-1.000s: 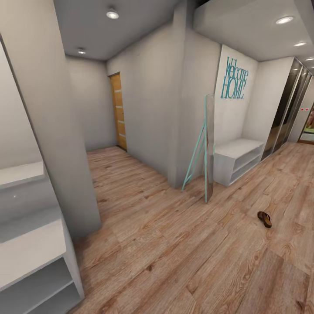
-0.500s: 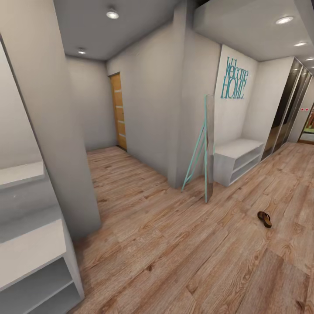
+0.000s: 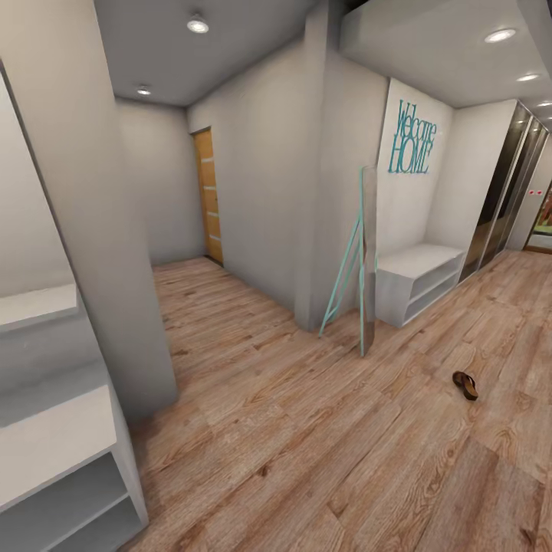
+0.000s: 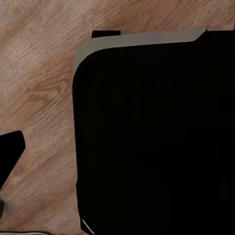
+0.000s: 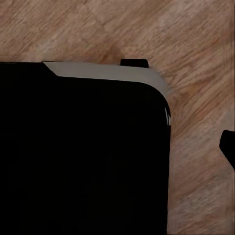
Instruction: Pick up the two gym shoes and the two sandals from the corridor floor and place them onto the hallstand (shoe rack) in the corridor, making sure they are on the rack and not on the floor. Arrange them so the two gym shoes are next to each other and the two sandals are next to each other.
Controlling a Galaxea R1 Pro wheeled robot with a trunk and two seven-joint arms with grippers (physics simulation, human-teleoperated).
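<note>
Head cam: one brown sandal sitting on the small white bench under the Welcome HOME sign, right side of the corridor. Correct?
Not quite. The sandal is brown and on the right side of the corridor, but it lies on the wood floor, in front of and apart from the small white bench under the Welcome HOME sign. The head view shows it.

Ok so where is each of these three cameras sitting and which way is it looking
Head view: high on the robot, facing along the corridor; one sandal lies on the floor.
Left wrist view: points straight down at the robot's black base.
Right wrist view: the same, base over planks.
Shared: both wrist views show base and wood floor.
</note>
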